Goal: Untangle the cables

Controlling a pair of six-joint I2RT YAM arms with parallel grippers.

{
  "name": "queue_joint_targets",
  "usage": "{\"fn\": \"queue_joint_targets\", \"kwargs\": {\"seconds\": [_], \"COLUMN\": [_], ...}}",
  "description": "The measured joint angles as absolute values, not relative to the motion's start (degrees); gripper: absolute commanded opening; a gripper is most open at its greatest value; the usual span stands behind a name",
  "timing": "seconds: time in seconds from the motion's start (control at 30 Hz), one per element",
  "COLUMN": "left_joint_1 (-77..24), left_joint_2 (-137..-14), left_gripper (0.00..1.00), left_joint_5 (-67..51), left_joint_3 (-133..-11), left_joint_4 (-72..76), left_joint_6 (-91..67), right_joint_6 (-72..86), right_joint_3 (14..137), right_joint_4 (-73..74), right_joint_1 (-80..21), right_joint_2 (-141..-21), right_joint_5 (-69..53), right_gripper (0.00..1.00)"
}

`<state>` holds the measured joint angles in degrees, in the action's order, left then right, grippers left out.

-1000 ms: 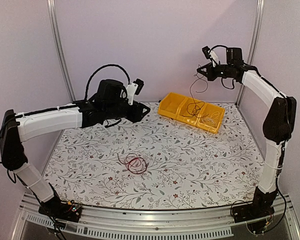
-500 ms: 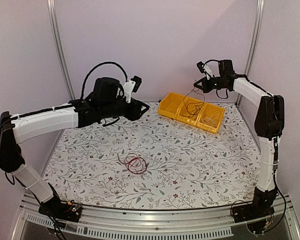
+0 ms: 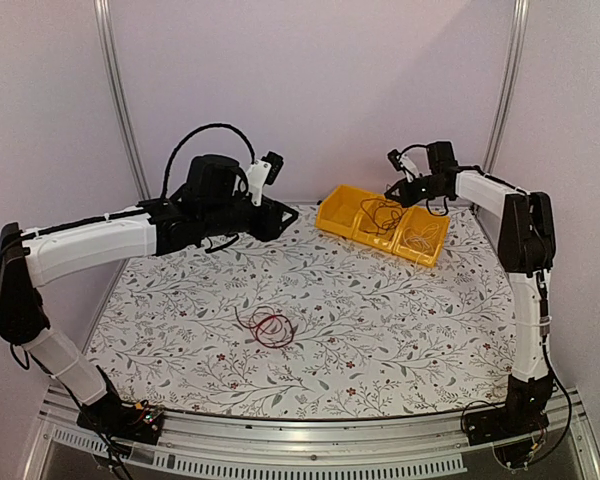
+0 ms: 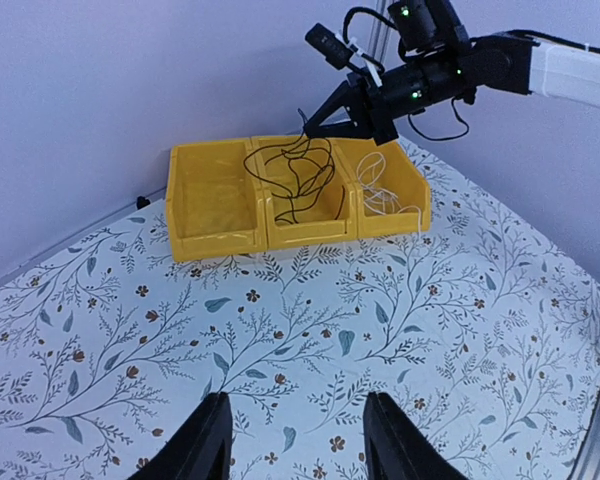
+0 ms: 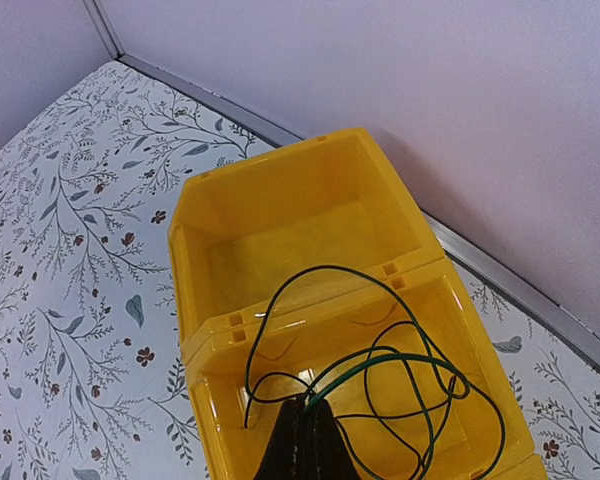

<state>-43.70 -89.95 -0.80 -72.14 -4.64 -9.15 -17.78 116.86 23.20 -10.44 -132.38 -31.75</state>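
The right fingers (image 5: 302, 448) are pressed together on a thin dark cable (image 5: 380, 362), pinching it at the bottom centre of the right wrist view. Its loops spread out just ahead of the tips and hang into the middle compartment of a yellow three-part bin (image 4: 220, 240), with one loop rising over the divider beside it. In the left wrist view the bin sits in the upper middle: its left compartment holds nothing, the middle one takes the dark cable, and the right one holds a coiled white cable (image 4: 383, 196). The left fingers (image 4: 208, 448) stand apart with nothing between them, above the flower-patterned desk (image 3: 400, 330) and well apart from the bin. A red tangle of cables (image 3: 268, 327) lies on the desk at the lower centre of the top view — away from both pairs of fingers.
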Motion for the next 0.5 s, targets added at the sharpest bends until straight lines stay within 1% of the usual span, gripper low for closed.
{"fn": "queue_joint_targets", "kwargs": {"seconds": [0.3,0.5], "left_joint_1": [-43.7,-43.7], "left_joint_2": [-90.0,-90.0], "left_gripper": [0.46,0.46], "left_joint_5": [-0.7,-0.7], "left_joint_3": [-72.1,-72.1], "left_joint_4": [-4.7,-4.8], "left_joint_6": [-9.0,-9.0], "right_joint_6": [-16.8,-16.3], "right_joint_3": [116.2,113.6], "right_joint_4": [23.6,23.1], "right_joint_1": [-10.4,-10.4], "right_joint_2": [-134.1,-134.0], "right_joint_5": [-25.4,-21.2], "right_gripper": [0.0,0.0]}}
